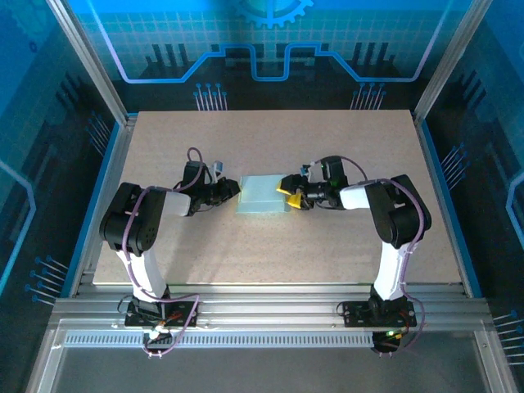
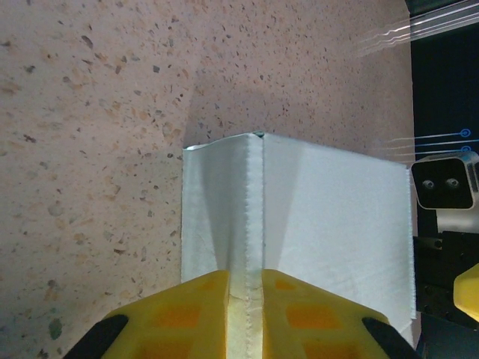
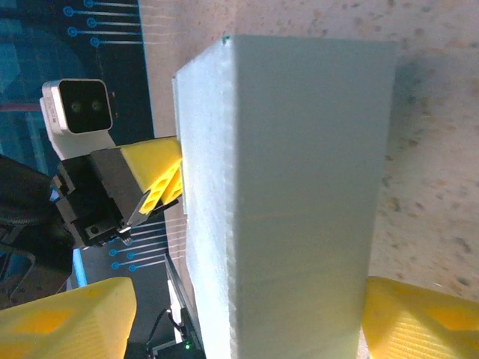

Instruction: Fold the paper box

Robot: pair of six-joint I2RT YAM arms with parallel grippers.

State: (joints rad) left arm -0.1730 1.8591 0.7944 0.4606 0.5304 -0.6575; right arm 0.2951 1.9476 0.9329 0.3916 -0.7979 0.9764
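The paper box [image 1: 262,195] lies in the middle of the desk [image 1: 327,262] between the two arms. It is already raised into a shallow rectangular body rather than a flat sheet, so the fold looks well along — the step in hand seems to be setting the creases and ends.

The left claw [image 2: 245,292] is pressed together on a thin upright seam at the box's left edge. The right claw [image 3: 251,299] stands spread astride the opposite end and grips nothing; one finger [image 3: 419,321] is just at the box's side, the other apart from it.

The next move probably calls for the right claw to close squarely across the body without crushing the thin card.

The left wrist view shows the toothed seam between the pads [image 2: 194,314], too small to make out from above. The right wrist view shows the gap beside the spread fingers — the top view gives the line-up of arms and box.
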